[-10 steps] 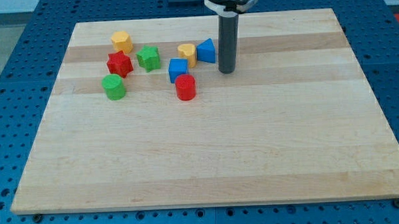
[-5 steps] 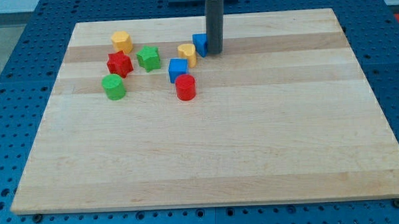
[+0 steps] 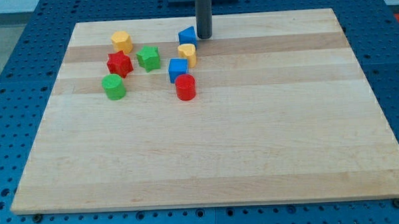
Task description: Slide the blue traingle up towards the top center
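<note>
The blue triangle (image 3: 187,36) lies near the top centre of the wooden board (image 3: 253,137), just above a yellow block (image 3: 188,54). My tip (image 3: 204,37) stands against the triangle's right side, touching or nearly touching it. The dark rod rises from there out of the view's top.
A blue cube (image 3: 178,69) and a red cylinder (image 3: 185,87) lie below the yellow block. To the left are a green star-like block (image 3: 148,58), a red star-like block (image 3: 119,63), a yellow hexagon (image 3: 122,41) and a green cylinder (image 3: 113,86).
My tip has moved up and left, from right of the triangle toward the board's top. The blue triangle has slid up and left, off the yellow block's right side to above it.
</note>
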Controlling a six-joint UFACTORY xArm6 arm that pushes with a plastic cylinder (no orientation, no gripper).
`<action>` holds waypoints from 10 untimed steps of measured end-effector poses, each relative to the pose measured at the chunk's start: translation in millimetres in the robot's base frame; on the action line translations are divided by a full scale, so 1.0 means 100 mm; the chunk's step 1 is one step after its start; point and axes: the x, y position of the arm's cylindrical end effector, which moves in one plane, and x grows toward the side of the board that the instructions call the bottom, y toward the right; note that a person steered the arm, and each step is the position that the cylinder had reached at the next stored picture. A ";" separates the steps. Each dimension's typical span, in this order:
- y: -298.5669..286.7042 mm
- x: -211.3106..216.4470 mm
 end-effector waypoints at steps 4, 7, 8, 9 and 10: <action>-0.01 -0.16; -0.08 -0.07; -0.17 -0.07; -0.21 -0.06; -0.23 -0.03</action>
